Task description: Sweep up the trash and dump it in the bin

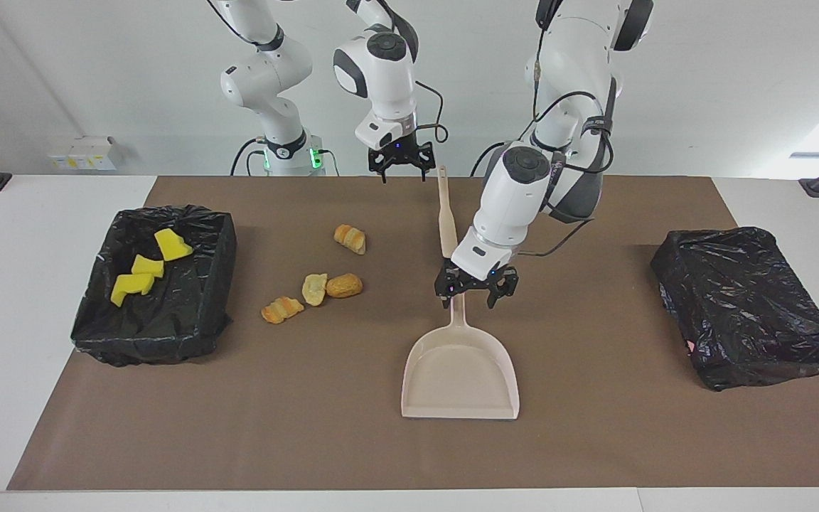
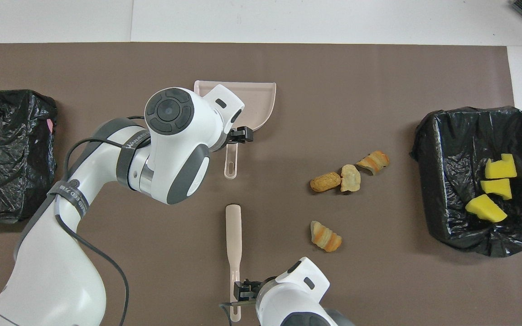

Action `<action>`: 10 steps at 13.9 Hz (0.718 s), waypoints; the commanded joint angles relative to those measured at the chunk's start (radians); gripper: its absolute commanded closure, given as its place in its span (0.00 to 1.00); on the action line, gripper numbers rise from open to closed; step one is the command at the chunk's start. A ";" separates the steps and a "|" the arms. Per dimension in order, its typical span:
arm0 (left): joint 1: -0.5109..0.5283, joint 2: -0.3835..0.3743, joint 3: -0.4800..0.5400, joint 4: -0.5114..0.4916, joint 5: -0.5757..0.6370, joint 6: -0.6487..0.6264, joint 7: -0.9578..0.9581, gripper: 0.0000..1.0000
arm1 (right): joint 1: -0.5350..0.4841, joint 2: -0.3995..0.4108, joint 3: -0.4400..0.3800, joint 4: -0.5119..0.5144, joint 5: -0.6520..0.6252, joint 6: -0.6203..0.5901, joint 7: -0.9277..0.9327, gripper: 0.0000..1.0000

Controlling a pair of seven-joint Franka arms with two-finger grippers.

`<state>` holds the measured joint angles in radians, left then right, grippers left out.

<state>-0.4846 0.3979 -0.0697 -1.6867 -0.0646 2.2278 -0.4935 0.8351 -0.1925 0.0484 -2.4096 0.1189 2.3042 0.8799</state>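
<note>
The left gripper (image 1: 475, 291) hangs wide open over the dustpan (image 1: 461, 373) handle; it should drop squarely astride it before closing. The right gripper (image 1: 401, 162), also open, hovers over the brush (image 1: 446, 213) handle's end. Four bread pieces (image 1: 315, 288) lie between dustpan and bin (image 1: 157, 284), where the yellow chunks (image 1: 146, 267) already sit.

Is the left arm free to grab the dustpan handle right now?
Probably yes. The left pincer hangs open directly over the dustpan handle, with nothing between them. The brush lies nearer the robots, and the bread pieces lie off toward the right arm's end.
</note>
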 commanded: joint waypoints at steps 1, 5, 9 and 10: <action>-0.048 -0.014 0.019 -0.054 0.009 -0.002 0.006 0.00 | 0.056 0.071 -0.002 0.007 -0.007 0.073 0.063 0.00; -0.045 -0.016 0.019 -0.054 0.009 -0.006 0.012 0.57 | 0.101 0.189 -0.001 0.093 -0.154 0.086 0.200 0.03; -0.045 -0.016 0.019 -0.056 0.017 -0.017 0.018 1.00 | 0.108 0.208 -0.001 0.102 -0.170 0.093 0.203 0.27; -0.043 -0.016 0.019 -0.056 0.041 -0.020 0.033 1.00 | 0.110 0.221 -0.001 0.109 -0.171 0.093 0.203 0.27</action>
<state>-0.5195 0.3984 -0.0632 -1.7251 -0.0536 2.2217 -0.4824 0.9413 0.0089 0.0493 -2.3181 -0.0266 2.3855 1.0578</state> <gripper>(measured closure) 0.524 0.264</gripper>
